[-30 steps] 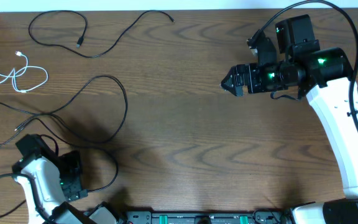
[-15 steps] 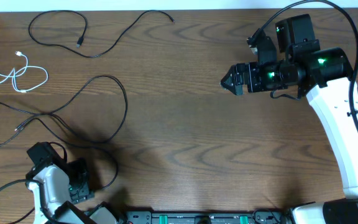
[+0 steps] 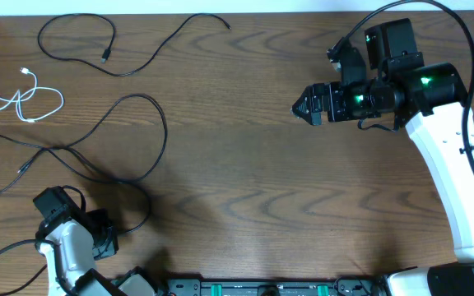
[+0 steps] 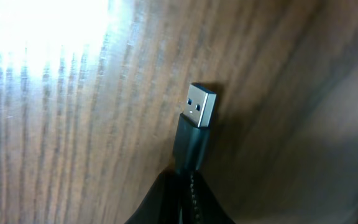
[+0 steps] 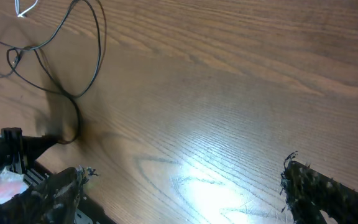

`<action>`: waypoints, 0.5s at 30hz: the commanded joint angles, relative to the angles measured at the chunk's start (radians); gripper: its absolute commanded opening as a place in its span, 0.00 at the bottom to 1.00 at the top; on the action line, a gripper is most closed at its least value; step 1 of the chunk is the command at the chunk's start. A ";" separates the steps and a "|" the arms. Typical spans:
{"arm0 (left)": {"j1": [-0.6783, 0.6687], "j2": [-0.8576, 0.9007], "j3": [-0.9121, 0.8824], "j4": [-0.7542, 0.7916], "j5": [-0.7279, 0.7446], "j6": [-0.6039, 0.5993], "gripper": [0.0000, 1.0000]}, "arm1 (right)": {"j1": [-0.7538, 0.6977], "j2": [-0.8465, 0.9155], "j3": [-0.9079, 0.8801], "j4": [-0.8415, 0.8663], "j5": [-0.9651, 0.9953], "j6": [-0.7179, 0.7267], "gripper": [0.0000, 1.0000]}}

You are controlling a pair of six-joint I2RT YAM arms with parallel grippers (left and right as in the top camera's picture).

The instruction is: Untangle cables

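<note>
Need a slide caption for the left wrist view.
Close-up: left gripper shut on a black cable just behind its USB plug, wooden table behind.

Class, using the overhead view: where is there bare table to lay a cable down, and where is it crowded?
Bare wood spans the table's middle, between the looped black cable and the right gripper. The left side is crowded: white cable, top black cable, and the left gripper shut on a plug.
</note>
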 commanded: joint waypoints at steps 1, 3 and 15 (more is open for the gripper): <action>-0.002 0.023 -0.026 -0.008 0.094 0.073 0.08 | 0.009 0.005 0.002 -0.001 0.000 -0.015 0.99; -0.002 0.022 -0.007 -0.034 0.134 0.076 0.07 | 0.009 0.005 0.002 -0.005 0.001 -0.015 0.99; -0.002 -0.033 0.126 -0.187 0.258 0.106 0.07 | 0.009 0.005 0.002 -0.004 0.001 -0.015 0.99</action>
